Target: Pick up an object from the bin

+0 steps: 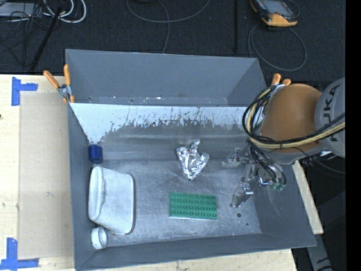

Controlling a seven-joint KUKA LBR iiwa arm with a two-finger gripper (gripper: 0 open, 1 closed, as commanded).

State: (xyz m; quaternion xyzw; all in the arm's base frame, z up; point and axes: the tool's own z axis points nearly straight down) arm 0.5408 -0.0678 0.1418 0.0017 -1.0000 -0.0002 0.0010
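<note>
I have one camera to work from. It sits above the bin [148,171] and looks down into it, tipped somewhat to one side, so the far wall [163,81] shows its inner face at the top of the view. The camera stands back far enough to take in all four rims, with a band of dark floor [192,27] past the far one. The arm [290,120] enters from the right edge of the view.

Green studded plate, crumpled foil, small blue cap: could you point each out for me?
Green studded plate [193,205]: camera view, middle of its studded face.
Crumpled foil [192,160]: camera view, centre of the wad.
Small blue cap [95,153]: camera view, middle of its body.
</note>
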